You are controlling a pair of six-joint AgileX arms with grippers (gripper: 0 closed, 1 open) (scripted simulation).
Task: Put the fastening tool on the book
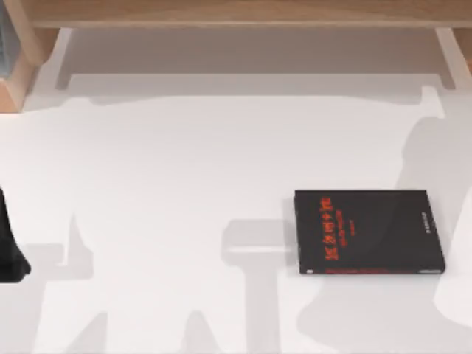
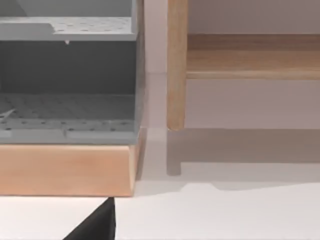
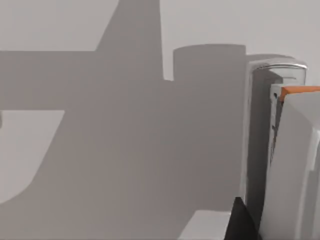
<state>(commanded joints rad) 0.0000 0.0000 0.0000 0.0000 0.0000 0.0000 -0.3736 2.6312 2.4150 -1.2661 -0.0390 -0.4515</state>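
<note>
Book (image 1: 369, 232) first: it lies flat on the white tabletop (image 1: 184, 184), out around 4 o'clock from the middle in the top view. It has a black cover, red lettering down its 9 o'clock side and a thin red stripe along its 6 o'clock edge.

Our left arm (image 1: 10, 254) is parked at the tabletop's edge, at roughly 8 o'clock and well apart from the book. From its wrist camera we just catch a black sliver of the left hand (image 2: 95, 227) over the white surface. Past it there's a wooden tray (image 2: 67, 170) with a grey rack (image 2: 67, 75) in it, plus a wooden shelf (image 2: 250, 55) on a post. In the top view that shelf runs along 12 o'clock. We can't tell whether that hand is apart or together.

The fastening tool (image 3: 287, 165) shows up close in the right wrist view. It's a whitish-grey oblong thing with a rounded end and a small orange patch near that end. It sits just beside a black bit of the right hand (image 3: 241, 222), above heavily shadowed tabletop. Honestly we can't tell if that hand is clamped on it, together or apart, or whether the tool touches the surface.
</note>
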